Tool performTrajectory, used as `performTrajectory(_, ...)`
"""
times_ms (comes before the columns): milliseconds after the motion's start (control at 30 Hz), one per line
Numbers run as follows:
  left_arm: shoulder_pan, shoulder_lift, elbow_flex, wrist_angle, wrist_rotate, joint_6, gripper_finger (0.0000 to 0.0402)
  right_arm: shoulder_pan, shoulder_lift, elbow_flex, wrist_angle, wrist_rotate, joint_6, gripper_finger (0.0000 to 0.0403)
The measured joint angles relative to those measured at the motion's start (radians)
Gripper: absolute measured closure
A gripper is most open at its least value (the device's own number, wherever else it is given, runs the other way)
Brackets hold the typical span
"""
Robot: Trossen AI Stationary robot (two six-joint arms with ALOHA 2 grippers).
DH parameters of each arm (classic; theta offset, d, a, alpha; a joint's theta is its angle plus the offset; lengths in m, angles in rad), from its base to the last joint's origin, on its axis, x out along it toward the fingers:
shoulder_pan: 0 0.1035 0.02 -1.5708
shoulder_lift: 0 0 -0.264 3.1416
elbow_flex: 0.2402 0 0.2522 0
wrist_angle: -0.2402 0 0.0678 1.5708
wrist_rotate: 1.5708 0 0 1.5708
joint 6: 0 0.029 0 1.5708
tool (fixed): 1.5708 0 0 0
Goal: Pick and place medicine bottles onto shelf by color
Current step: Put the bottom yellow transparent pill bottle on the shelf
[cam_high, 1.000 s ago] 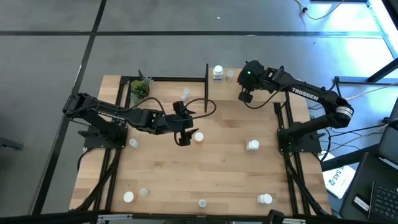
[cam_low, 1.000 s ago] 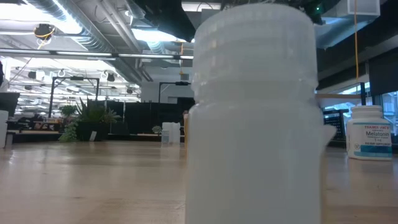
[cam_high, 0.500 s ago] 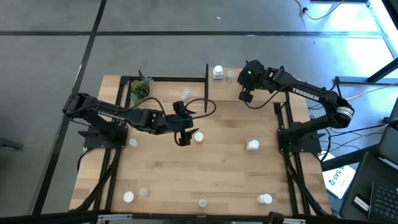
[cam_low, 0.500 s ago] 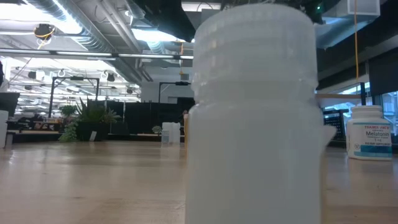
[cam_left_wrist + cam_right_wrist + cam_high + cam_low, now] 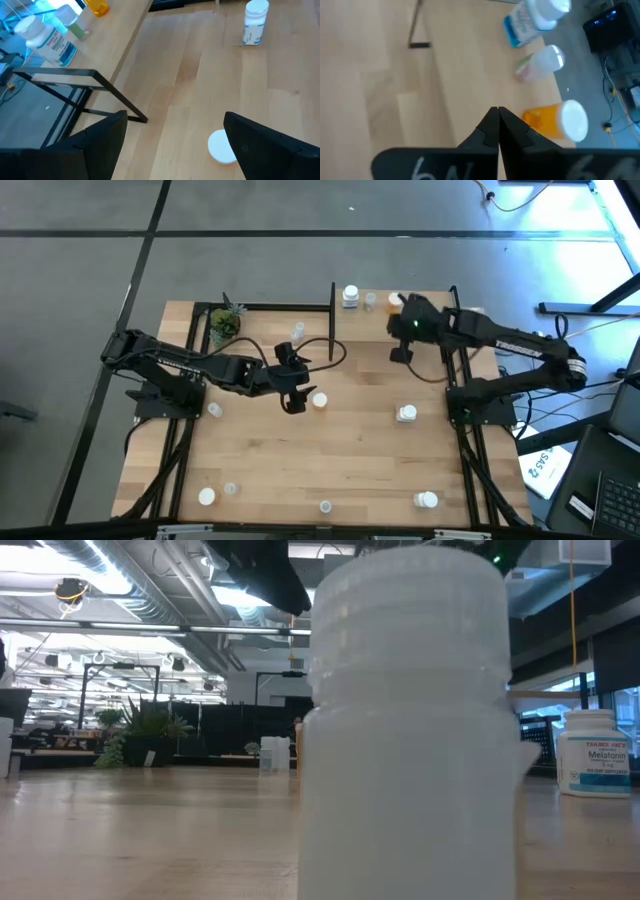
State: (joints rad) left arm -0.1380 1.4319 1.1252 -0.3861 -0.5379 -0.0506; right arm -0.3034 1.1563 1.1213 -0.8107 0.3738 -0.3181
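Just beyond right hand (image 5: 401,355): three medicine bottles on shelf (image 5: 395,75) edge — orange bottle (image 5: 556,121) nearest, clear bottle (image 5: 541,63) next, white labelled bottle (image 5: 532,15) farthest. Right hand pressed closed, empty, fingertips (image 5: 496,114) meeting above shelf board. Left hand (image 5: 296,398) mid-desk (image 5: 360,450), spread wide, empty; white-capped orange bottle (image 5: 221,146) upright between its fingers, just beside right-hand finger, untouched. A white bottle (image 5: 255,22) well apart.

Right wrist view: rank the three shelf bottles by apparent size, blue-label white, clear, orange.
1. Orange bottle, largest, though nearest the camera, so true size is unsure.
2. Blue-label white bottle.
3. Clear bottle, smallest.
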Motion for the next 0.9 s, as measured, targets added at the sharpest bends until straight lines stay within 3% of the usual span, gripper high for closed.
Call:
performTrajectory(267,-0.026,0.000,0.000,-0.012,0.005,-0.027,0.0075,0.264,-0.036,0.000,-0.149,0.129,0.186,0.0401)
performTrajectory(567,-0.116,0.000,0.000,-0.056,0.005,-0.108,0.0075,0.549,-0.036,0.000,-0.331,0.132,0.532,0.0401)
performTrajectory(900,-0.252,0.000,0.000,-0.058,0.005,-0.178,0.0075,0.780,-0.007,0.074,-0.483,-0.040,0.853,0.0402)
